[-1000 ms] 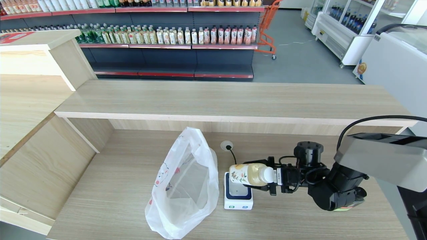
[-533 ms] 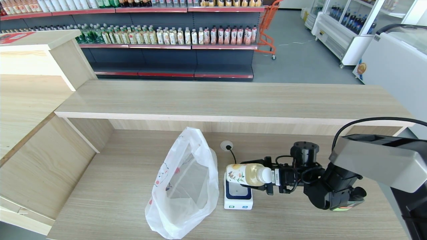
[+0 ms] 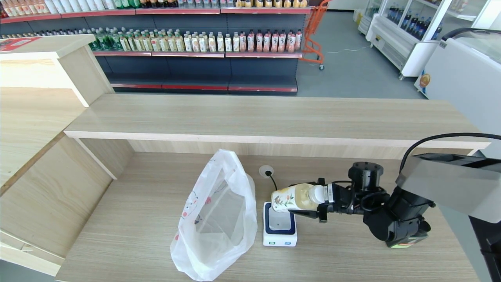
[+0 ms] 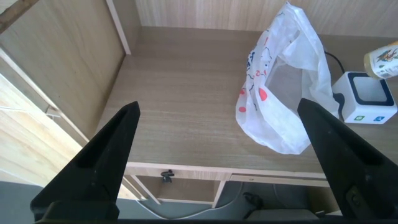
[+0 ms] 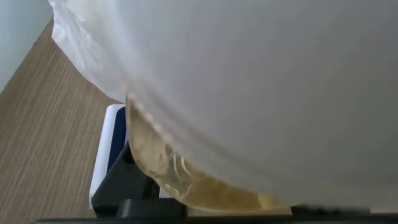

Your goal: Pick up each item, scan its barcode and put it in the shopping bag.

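Above the one scanner (image 3: 279,229), toward the worktop's (image 3: 137,235) back edge, you have one bottle (image 3: 289,197) lying sideways, clamped near its cap end by the right claw (image 3: 303,199). One shopping bag (image 3: 215,219) stands open just beside the scanner. Your left claw (image 4: 217,162) gapes wide, holding nothing.

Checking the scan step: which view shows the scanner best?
The head view: nearly the whole scanner sits on the counter beside the bag, the bottle held over its far edge. The left wrist view shows it far off. The right wrist view shows one side, past the bottle.
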You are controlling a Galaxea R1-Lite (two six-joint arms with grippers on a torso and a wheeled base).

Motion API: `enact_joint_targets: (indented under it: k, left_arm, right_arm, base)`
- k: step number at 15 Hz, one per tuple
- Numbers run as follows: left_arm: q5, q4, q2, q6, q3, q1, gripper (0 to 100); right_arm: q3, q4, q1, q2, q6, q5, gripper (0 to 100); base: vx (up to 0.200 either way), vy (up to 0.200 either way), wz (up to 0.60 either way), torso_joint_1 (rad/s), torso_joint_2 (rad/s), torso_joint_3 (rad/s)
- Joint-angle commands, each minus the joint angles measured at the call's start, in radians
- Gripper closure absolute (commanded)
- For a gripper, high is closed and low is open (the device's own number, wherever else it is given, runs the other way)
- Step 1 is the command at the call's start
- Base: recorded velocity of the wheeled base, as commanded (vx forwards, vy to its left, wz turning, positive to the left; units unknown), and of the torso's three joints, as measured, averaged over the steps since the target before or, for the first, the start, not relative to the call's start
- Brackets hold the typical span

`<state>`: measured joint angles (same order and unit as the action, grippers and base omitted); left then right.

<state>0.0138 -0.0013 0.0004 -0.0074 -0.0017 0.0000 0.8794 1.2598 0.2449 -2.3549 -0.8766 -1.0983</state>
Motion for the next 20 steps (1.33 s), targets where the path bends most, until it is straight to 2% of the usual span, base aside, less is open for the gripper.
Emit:
enact_joint_targets:
  k: [1, 3, 4, 5, 6, 8, 11, 20]
  left_arm:
    - [0.0, 0.0, 0.0, 0.0, 0.0, 0.0, 0]
    - [0.0, 0.0, 0.0, 0.0, 0.0, 0.0, 0]
    - [0.0, 0.0, 0.0, 0.0, 0.0, 0.0, 0]
    - [0.0, 0.0, 0.0, 0.0, 0.0, 0.0, 0]
    - [0.0, 0.0, 0.0, 0.0, 0.0, 0.0, 0]
    - [0.0, 0.0, 0.0, 0.0, 0.0, 0.0, 0]
    - [0.0, 0.0, 0.0, 0.0, 0.0, 0.0, 0]
    - [0.0, 0.0, 0.0, 0.001, 0.0, 0.0, 0]
  right_arm:
    - [-0.025, 0.007, -0.049, 0.123, 0.116, -0.006, 100]
    - [-0.149, 0.0, -0.065, 0.292, 0.378, 0.012, 100]
    - [-0.189, 0.001, -0.065, 0.33, 0.458, 0.048, 100]
    - [-0.232, 0.001, -0.064, 0.37, 0.604, 0.141, 100]
    - [-0.241, 0.001, -0.059, 0.379, 0.679, 0.19, 100]
    - [-0.246, 0.006, -0.009, 0.393, 0.967, 0.41, 100]
    - [-0.27, -0.013, 0.013, 0.399, 1.081, 0.469, 100]
    - [-0.315, -0.046, 0.079, 0.457, 1.127, 0.48, 100]
  base:
    - [0.0, 0.0, 0.0, 0.0, 0.0, 0.0]
    - [0.0, 0.0, 0.0, 0.0, 0.0, 0.0]
    - [0.0, 0.0, 0.0, 0.0, 0.0, 0.0]
    - [0.0, 0.0, 0.0, 0.0, 0.0, 0.0]
    - [0.0, 0.0, 0.0, 0.0, 0.0, 0.0]
    - [0.0, 0.0, 0.0, 0.0, 0.0, 0.0]
    - [0.0, 0.0, 0.0, 0.0, 0.0, 0.0]
    - [0.0, 0.0, 0.0, 0.0, 0.0, 0.0]
